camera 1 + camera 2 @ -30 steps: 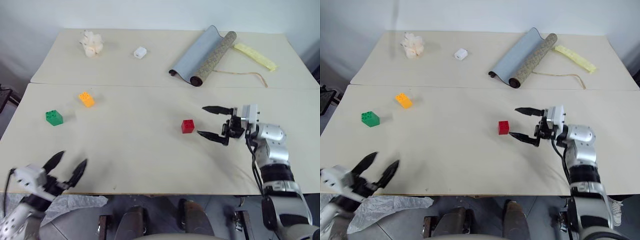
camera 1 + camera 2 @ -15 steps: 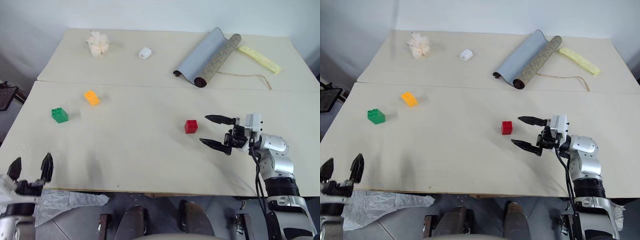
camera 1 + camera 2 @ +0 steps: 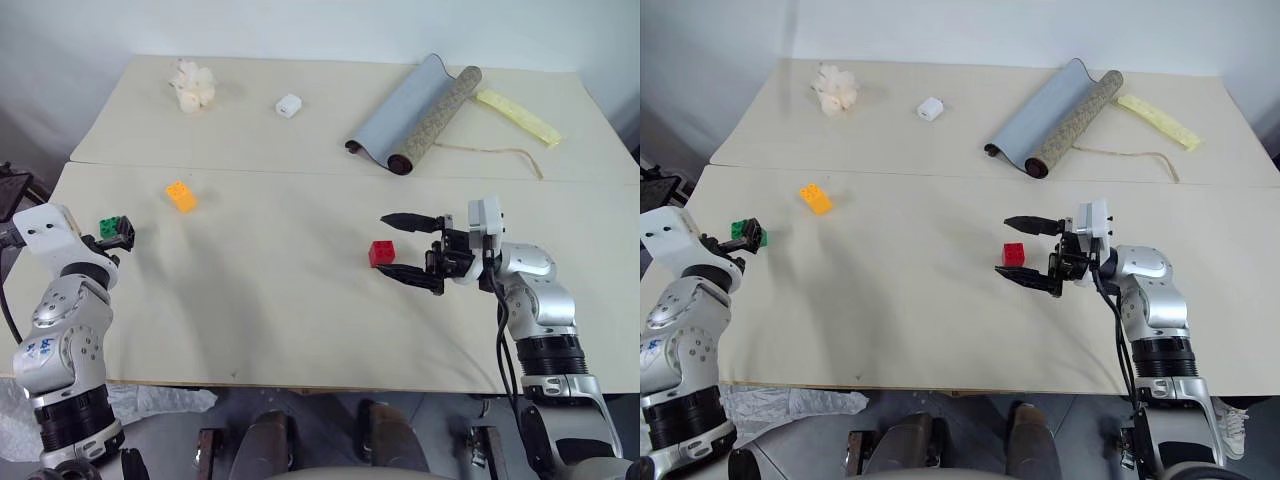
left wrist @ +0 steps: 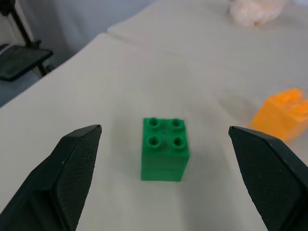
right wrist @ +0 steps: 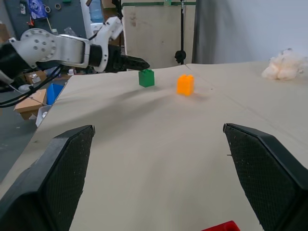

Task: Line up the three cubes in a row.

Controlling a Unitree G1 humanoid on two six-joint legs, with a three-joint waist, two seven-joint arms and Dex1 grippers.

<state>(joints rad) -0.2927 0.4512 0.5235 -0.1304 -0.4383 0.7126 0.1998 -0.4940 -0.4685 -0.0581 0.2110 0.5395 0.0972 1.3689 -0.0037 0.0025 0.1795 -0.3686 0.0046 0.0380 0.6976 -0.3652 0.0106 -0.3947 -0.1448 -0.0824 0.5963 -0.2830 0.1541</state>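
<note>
**Both jaws apart, the left lined up on a cube**

Left gripper [image 4: 163,183]: jaws wide apart, nothing held. Green cube [image 4: 164,149] sits upright on the desk [image 3: 280,300] just ahead of the gap, centred between the two fingers, not touched. Orange cube [image 4: 281,113] lies beyond it, off toward one finger's side, well apart.

Right gripper [image 3: 405,246]: jaws wide apart, empty. Red cube [image 3: 381,253] is on the desk below the gripper, not touched; how it lines up with the gap between the fingertips cannot be told.

Count: three cubes, one green, one orange, one red. Not yet in a row; red is far from the other two.

Handling, by judgement: small hard plastic blocks, light, stiff, not fragile. Smooth flat sides may slip or twist under an off-centre pinch. Best taken on two opposite side faces, low on the body, studs left up. A light block will skid if nudged by one finger first.
</note>
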